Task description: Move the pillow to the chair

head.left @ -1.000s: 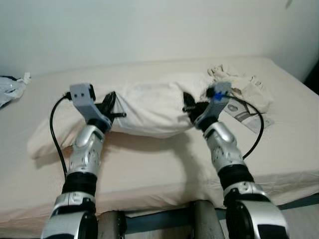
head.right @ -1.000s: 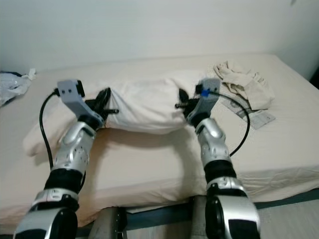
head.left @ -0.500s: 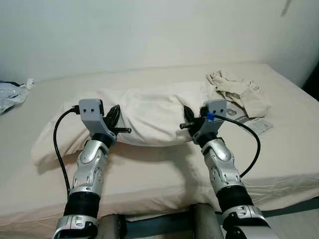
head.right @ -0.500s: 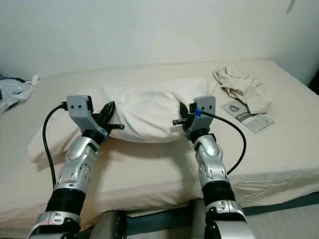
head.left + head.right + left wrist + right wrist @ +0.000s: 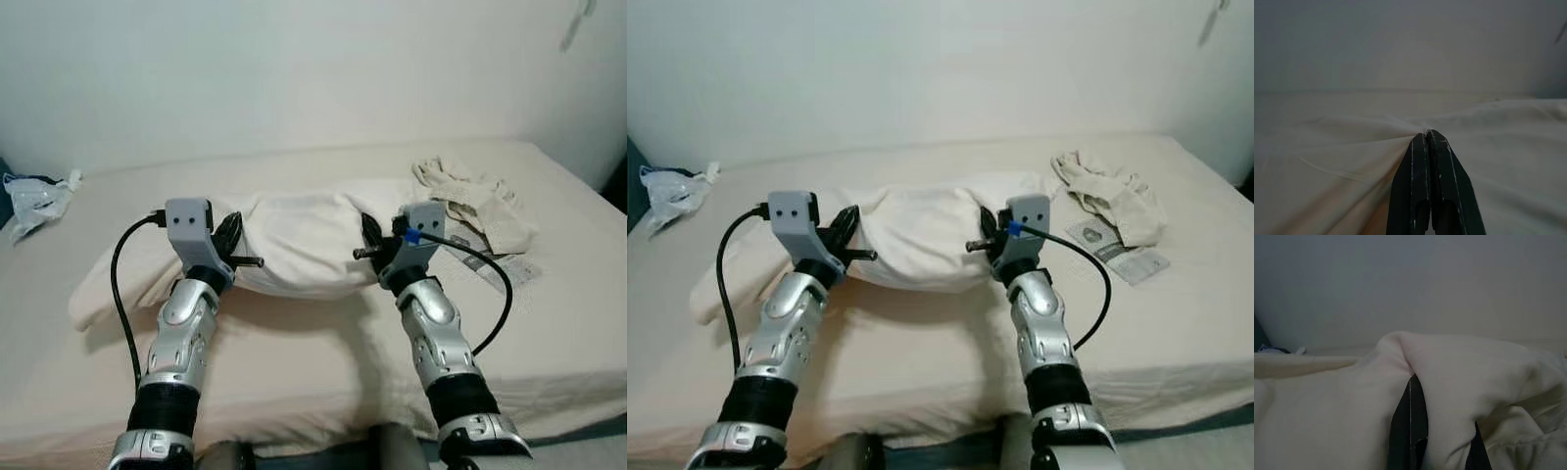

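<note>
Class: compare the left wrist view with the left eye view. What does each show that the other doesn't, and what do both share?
Left wrist view: the left gripper seen close, its fingers shut on a pinch of pillow cloth.
Left eye view: both arms, the right gripper at the pillow's other side, the bed, crumpled cloth, a plastic bag and a leaflet.
Both share: the pillow, the left gripper and the wall behind.
</note>
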You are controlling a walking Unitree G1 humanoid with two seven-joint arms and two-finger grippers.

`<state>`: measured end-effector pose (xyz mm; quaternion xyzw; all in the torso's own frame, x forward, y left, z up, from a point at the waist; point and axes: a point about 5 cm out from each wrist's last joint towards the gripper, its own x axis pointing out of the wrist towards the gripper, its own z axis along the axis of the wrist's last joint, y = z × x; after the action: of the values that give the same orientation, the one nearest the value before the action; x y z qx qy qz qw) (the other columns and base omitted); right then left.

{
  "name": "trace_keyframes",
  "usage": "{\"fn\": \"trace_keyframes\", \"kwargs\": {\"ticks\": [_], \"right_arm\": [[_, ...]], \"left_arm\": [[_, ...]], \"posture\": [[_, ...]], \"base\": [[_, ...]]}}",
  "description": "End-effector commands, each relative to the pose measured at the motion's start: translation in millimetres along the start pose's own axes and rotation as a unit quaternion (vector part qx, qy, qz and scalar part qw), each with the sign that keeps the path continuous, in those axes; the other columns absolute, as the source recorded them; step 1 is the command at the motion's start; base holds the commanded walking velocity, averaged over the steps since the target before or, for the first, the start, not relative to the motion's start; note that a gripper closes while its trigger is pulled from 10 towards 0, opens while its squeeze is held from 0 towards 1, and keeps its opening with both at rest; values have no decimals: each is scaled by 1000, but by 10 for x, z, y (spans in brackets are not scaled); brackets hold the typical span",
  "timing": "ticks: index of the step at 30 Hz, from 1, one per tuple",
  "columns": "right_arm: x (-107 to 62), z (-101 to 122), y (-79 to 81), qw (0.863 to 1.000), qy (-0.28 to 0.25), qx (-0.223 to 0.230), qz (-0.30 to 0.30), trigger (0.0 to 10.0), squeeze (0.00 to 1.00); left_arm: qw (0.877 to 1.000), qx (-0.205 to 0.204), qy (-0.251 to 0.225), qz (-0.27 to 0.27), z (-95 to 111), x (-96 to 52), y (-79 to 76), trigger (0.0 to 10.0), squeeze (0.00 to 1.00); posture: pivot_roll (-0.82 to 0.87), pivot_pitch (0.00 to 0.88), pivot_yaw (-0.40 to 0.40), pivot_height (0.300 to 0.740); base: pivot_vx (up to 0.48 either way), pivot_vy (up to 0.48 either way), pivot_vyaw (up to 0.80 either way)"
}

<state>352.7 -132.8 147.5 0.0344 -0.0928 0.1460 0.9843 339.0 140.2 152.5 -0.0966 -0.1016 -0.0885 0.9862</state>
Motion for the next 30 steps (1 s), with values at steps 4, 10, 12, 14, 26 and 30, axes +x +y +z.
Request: {"fn": "trace_keyframes", "kwargs": {"ticks": [4,10,12,14,26,30], "right_arm": [[9,70,86,1000,-18,-9,16,10000,0],[-32,25,92,1000,-11,-12,17,10000,0],[-40,16,95,1000,-9,-13,18,10000,0],[-39,19,94,1000,-9,-12,19,10000,0],[-4,74,80,1000,-13,-13,19,10000,0],[-34,-26,68,1000,10,-19,12,10000,0]], "left_arm": [[1000,19,5,-4,-30,-46,-18,10000,0],[1000,16,7,14,-50,-75,31,10000,0],[1000,17,6,16,-46,-78,45,10000,0],[1000,17,6,16,-44,-78,49,10000,0],[1000,15,15,19,-70,-87,71,10000,0],[999,24,30,22,-143,-129,94,10000,0]], "posture": [[-5,20,23,705],[-5,18,19,730],[-5,19,19,740],[-5,17,18,740],[-2,15,11,740],[-1,14,10,740]], "base": [[0,0,0],[0,0,0],[0,0,0],[0,0,0],[0,0,0],[0,0,0]]}}
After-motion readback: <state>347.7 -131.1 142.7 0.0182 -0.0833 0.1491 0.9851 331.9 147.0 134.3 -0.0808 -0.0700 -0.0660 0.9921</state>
